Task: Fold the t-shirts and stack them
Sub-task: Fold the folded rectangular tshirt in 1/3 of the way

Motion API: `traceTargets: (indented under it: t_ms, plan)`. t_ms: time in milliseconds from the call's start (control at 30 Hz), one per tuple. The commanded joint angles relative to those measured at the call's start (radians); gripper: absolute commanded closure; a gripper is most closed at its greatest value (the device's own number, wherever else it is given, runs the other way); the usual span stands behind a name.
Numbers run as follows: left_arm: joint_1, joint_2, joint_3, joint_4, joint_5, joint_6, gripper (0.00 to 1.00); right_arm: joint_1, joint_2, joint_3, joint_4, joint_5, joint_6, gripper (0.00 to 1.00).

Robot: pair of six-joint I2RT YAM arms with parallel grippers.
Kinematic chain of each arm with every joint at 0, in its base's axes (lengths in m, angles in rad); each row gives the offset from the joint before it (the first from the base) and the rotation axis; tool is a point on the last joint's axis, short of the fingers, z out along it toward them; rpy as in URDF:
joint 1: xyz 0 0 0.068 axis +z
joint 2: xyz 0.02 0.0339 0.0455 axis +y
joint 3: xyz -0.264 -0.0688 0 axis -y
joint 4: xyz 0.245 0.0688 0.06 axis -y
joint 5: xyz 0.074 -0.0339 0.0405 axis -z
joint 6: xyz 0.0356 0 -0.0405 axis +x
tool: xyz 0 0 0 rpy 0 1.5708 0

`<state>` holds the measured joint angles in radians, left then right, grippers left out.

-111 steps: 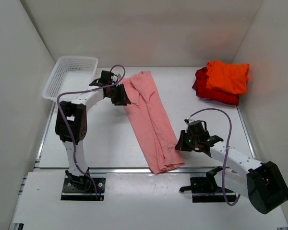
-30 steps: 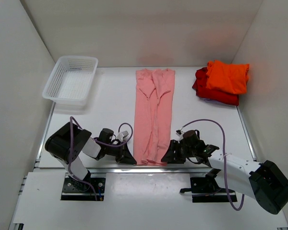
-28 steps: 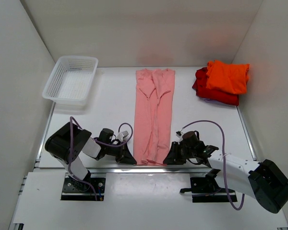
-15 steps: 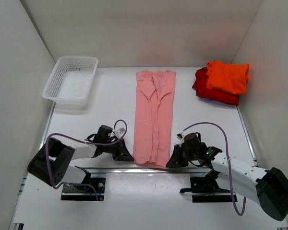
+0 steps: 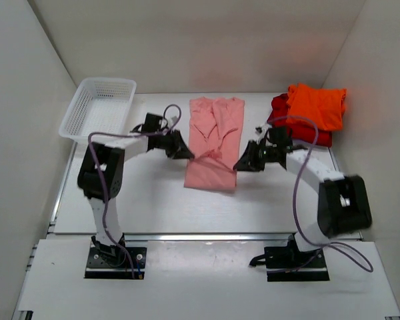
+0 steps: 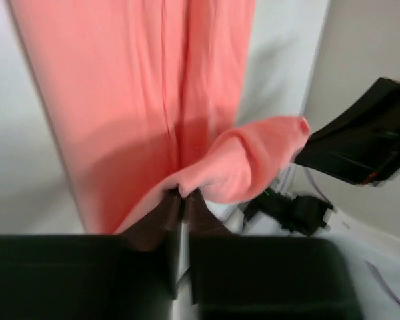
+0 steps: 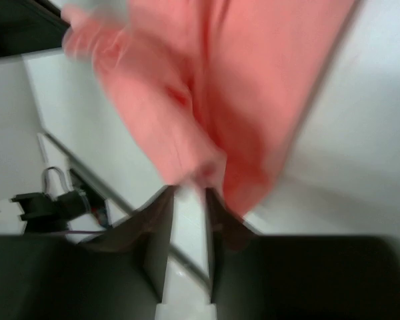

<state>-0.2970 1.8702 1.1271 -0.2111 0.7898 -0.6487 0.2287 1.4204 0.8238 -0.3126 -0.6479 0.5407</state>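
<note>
The salmon-pink t-shirt (image 5: 215, 137) lies lengthwise at the table's middle, its near end lifted and doubled back over itself. My left gripper (image 5: 187, 154) is shut on the near left corner; the left wrist view shows the cloth (image 6: 207, 87) pinched between the fingertips (image 6: 175, 202). My right gripper (image 5: 241, 164) is shut on the near right corner; the right wrist view shows blurred pink cloth (image 7: 207, 100) at the fingertips (image 7: 165, 200). The orange t-shirt (image 5: 315, 105) lies folded on the red t-shirt (image 5: 285, 123) at the back right.
A white mesh basket (image 5: 99, 107) stands at the back left. White walls close the table on three sides. The table's front edge (image 5: 200, 235) runs across below the arms.
Both grippers have lifted the pink shirt's near end from the front edge and carried it back towards the collar, so the shirt now shows about two-thirds of its length.
</note>
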Motion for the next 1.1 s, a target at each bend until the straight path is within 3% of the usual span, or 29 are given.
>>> traceTargets:
  t_ms: [0,33,67,167,300,400,433,500,567,600,700,767,900,1067]
  plan:
    - [0.056,0.183,0.330,-0.109,-0.056,0.060,0.61,-0.074,0.234,0.258,-0.025,0.039,-0.174,0.72]
    - [0.056,0.251,0.388,-0.123,-0.082,0.055,0.50,-0.074,0.320,0.372,-0.069,0.080,-0.198,0.65]
    - [0.070,0.279,0.477,-0.146,-0.084,0.055,0.02,-0.080,0.351,0.415,-0.095,0.106,-0.217,0.55]
    - [0.088,0.339,0.568,-0.152,-0.093,0.047,0.01,-0.080,0.400,0.480,-0.065,0.182,-0.226,0.44]
    - [0.078,0.236,0.441,-0.171,-0.187,0.124,0.01,-0.039,0.342,0.414,-0.075,0.287,-0.248,0.42]
    - [0.029,0.085,0.287,-0.232,-0.462,0.271,0.01,0.001,0.249,0.293,-0.071,0.372,-0.243,0.42]
    - [-0.019,0.058,0.243,-0.269,-0.524,0.297,0.01,0.020,0.238,0.273,-0.069,0.382,-0.243,0.42]
    - [-0.103,-0.032,0.171,-0.295,-0.787,0.381,0.01,0.038,0.209,0.221,-0.088,0.427,-0.248,0.43]
    - [-0.203,-0.109,0.093,-0.280,-0.918,0.455,0.01,0.064,0.187,0.195,-0.085,0.444,-0.252,0.43]
    - [-0.214,-0.171,0.058,-0.260,-0.928,0.489,0.01,0.066,0.170,0.181,-0.083,0.444,-0.257,0.42]
    - [-0.090,-0.334,-0.189,-0.052,-0.653,0.404,0.01,0.083,0.152,0.164,-0.085,0.452,-0.252,0.43]
    - [0.021,-0.368,-0.234,-0.004,-0.525,0.389,0.02,0.098,0.147,0.152,-0.089,0.450,-0.245,0.43]
    - [-0.094,-0.404,-0.213,-0.090,-0.751,0.544,0.01,0.119,0.124,0.107,-0.039,0.436,-0.214,0.43]
    - [-0.134,-0.476,-0.328,-0.026,-0.621,0.468,0.01,0.129,0.045,0.019,0.010,0.399,-0.160,0.44]
